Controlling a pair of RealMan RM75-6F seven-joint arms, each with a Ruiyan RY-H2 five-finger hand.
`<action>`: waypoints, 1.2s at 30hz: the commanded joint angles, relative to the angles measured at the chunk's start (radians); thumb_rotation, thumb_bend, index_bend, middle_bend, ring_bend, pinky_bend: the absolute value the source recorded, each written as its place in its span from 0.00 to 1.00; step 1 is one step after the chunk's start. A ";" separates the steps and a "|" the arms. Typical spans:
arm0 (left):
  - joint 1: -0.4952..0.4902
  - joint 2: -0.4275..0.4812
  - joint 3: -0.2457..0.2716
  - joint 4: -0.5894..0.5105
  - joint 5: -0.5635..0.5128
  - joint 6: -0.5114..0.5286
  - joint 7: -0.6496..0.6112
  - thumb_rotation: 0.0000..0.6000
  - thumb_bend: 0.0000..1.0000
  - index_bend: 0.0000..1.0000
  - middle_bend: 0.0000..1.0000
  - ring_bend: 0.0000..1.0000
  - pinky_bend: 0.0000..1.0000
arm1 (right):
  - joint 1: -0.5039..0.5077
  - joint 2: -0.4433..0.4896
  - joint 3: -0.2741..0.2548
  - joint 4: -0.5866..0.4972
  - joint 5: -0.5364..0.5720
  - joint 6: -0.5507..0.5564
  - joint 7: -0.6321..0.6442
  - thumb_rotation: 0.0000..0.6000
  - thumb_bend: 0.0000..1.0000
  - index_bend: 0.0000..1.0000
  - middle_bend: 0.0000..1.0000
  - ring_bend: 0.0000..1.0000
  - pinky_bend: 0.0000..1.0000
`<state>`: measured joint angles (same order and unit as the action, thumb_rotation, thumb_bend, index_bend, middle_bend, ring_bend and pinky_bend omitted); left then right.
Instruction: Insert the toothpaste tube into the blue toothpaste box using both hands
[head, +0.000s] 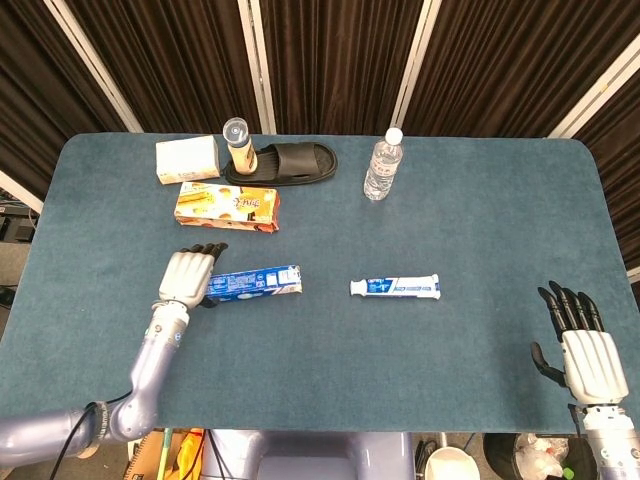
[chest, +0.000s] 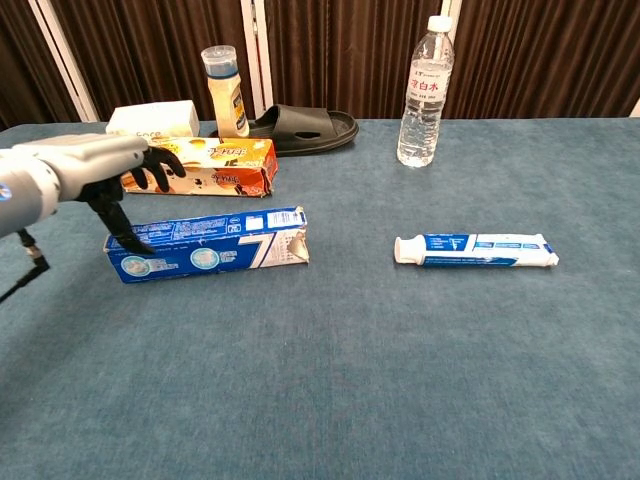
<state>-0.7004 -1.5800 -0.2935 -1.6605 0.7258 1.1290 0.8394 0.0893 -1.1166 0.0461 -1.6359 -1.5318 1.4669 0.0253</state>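
1. Step in hand: the reach for the box. The left hand (head: 185, 276) hovers at the closed, left end of the blue toothpaste box (head: 252, 284), fingers spread and nothing held. In the chest view the thumb (chest: 125, 232) appears to meet the box's top edge while the other fingers arch above it; a firm grasp is not yet evident.

2. Location of task objects: the box lies flat on the blue table (head: 450, 220), long axis left to right, its torn open flap facing right. The toothpaste tube (head: 395, 287) lies well apart to the right, cap end pointing toward the box opening.

3. Right hand (head: 585, 350): it rests at the near right table edge, fingers extended and apart, empty, far from the tube.

4. Left arm pose: the forearm rises from the near left corner of the table, the hand held palm down over the box end.

5. Next move, as judged: the left hand needs to close across the box's width to steady it without crushing the mouth; the right hand must travel to the tube and pick it up, so that the cap end can lead into the opening.
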 joint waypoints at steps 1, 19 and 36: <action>-0.026 -0.039 -0.004 0.039 -0.033 0.009 0.011 1.00 0.15 0.18 0.24 0.24 0.34 | -0.001 0.001 0.000 -0.001 0.001 0.001 0.002 1.00 0.43 0.00 0.00 0.00 0.00; -0.075 -0.141 0.011 0.119 -0.076 0.026 -0.009 1.00 0.24 0.30 0.41 0.40 0.44 | 0.000 0.008 0.007 -0.007 0.016 -0.005 0.019 1.00 0.42 0.00 0.00 0.00 0.00; -0.022 -0.036 0.097 0.052 0.072 0.053 -0.097 1.00 0.40 0.44 0.55 0.53 0.56 | -0.003 0.012 0.003 -0.005 0.019 -0.009 0.013 1.00 0.43 0.00 0.00 0.00 0.00</action>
<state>-0.7390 -1.6529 -0.2197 -1.5833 0.7538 1.1726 0.7596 0.0864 -1.1048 0.0494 -1.6412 -1.5133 1.4584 0.0386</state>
